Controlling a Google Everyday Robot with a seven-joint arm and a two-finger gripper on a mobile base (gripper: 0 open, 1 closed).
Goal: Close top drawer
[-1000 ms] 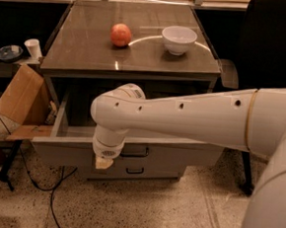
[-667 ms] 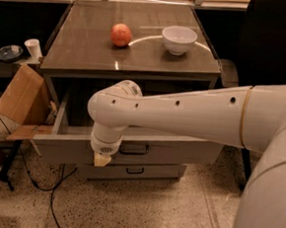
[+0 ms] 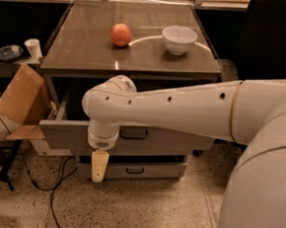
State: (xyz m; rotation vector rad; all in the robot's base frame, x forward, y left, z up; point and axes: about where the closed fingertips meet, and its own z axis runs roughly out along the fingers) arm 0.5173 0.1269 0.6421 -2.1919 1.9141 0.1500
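Note:
The top drawer (image 3: 180, 144) is pulled out from under the tabletop. It has a plain grey front and a small black bar handle (image 3: 134, 133). Its dark inside shows on the left side. My gripper (image 3: 98, 167) hangs pointing down in front of the drawer's front panel, left of the handle. Its tip reaches down over the lower drawer (image 3: 148, 171). My white arm crosses in front of the drawer from the right and hides much of its opening.
An orange-red fruit (image 3: 121, 34) and a white bowl (image 3: 179, 39) sit on the tabletop (image 3: 89, 47). A cardboard box (image 3: 20, 96) leans at the left. A paper cup (image 3: 33, 48) and a dish (image 3: 8, 52) stand on a side shelf. Cables lie on the floor at the left.
My gripper has shifted slightly left in front of the drawer. The drawer has moved partway back in.

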